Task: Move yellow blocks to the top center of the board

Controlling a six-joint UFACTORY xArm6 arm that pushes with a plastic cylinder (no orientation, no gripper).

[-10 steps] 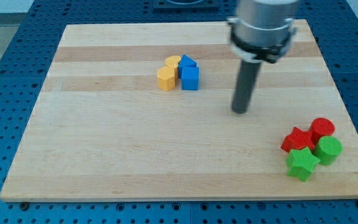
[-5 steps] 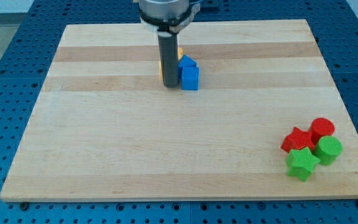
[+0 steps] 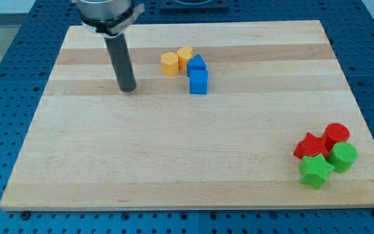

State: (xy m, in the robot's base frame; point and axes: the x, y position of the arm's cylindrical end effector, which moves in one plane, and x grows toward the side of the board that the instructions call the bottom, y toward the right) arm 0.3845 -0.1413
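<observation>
A: Largest item first?
B: Pale wooden board (image 3: 193,149) on a blue perforated bench (image 3: 5,58). Dark straight rod next; my tip (image 3: 128,89) rests on bare wood, well left of the central blocks.

A: Pincer state?
B: No pincer on this rig, so nothing is held.

A: Yellow blocks?
B: Yellow hexagonal block (image 3: 169,64) and yellow rounded block (image 3: 185,56), touching, far centre, slightly left. Blue cube (image 3: 199,82) and a second blue block (image 3: 197,64) sit just right of them.

A: Others?
B: Near right: red star (image 3: 311,145), red cylinder (image 3: 336,135), green cylinder (image 3: 343,156), green star (image 3: 315,171), clustered.
</observation>
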